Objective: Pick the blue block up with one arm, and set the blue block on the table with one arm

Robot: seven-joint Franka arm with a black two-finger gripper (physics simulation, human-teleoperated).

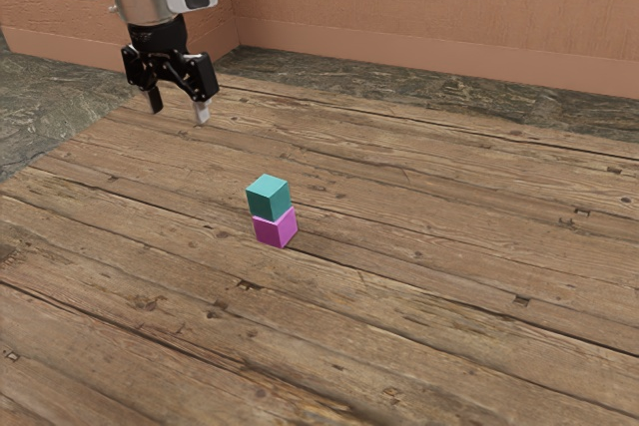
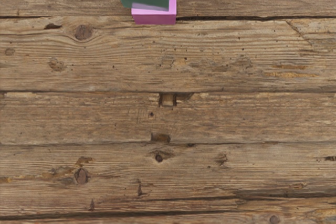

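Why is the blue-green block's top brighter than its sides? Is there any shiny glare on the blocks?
Exterior view: the blue-green block has a pale top and darker sides, so light probably comes from above; wrist view: same pale top, darker side, and a dusky strip on the pink block, maybe shadow; both views: no white glare on either block.

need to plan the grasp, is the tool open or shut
Open: the tool has its two fingers standing apart in the exterior view, with nothing between them.
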